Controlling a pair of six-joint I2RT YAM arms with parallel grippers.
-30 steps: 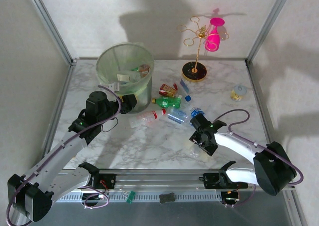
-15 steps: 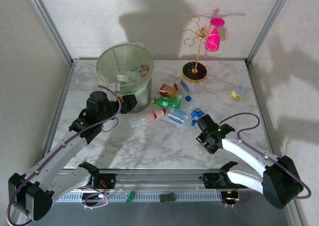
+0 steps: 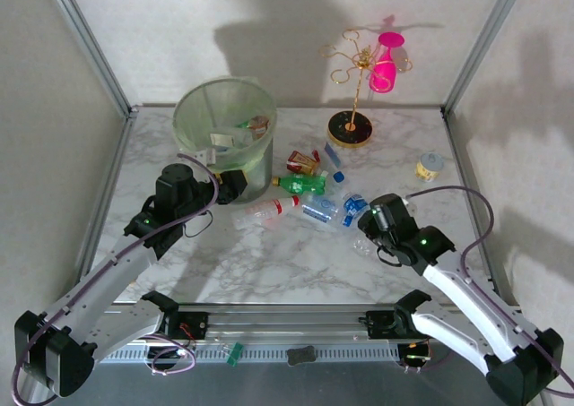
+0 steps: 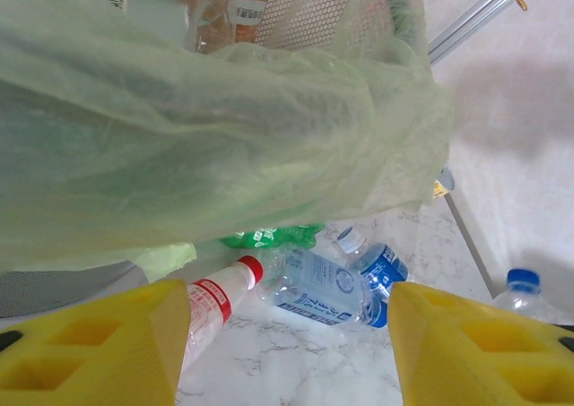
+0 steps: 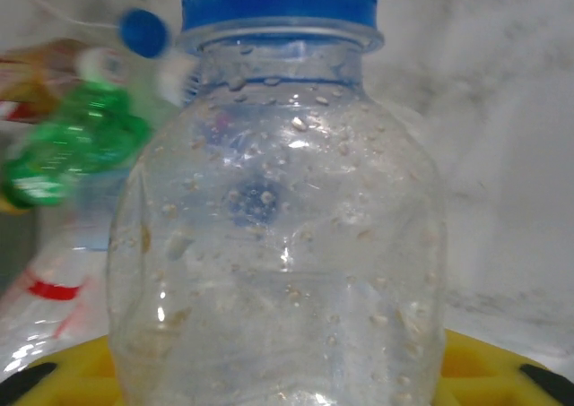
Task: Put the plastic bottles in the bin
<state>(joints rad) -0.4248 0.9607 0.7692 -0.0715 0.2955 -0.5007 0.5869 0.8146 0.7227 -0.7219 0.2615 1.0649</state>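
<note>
At the back left of the counter [image 3: 269, 263] we see the bin [image 3: 224, 128] standing upright, its pale liner folded over the rim and some litter inside. The left gripper [image 3: 235, 185] hangs just beside the bin's near wall, its yellow fingers [image 4: 99, 343] spread apart with nothing between them. To the right, we find the right gripper [image 3: 368, 237] closed around a clear blue-capped bottle [image 5: 278, 227]. Between the two, a green bottle [image 3: 303, 184], a red-capped bottle [image 3: 269, 211] and a blue-labelled bottle [image 3: 320, 209] lie on the counter near the bin.
</note>
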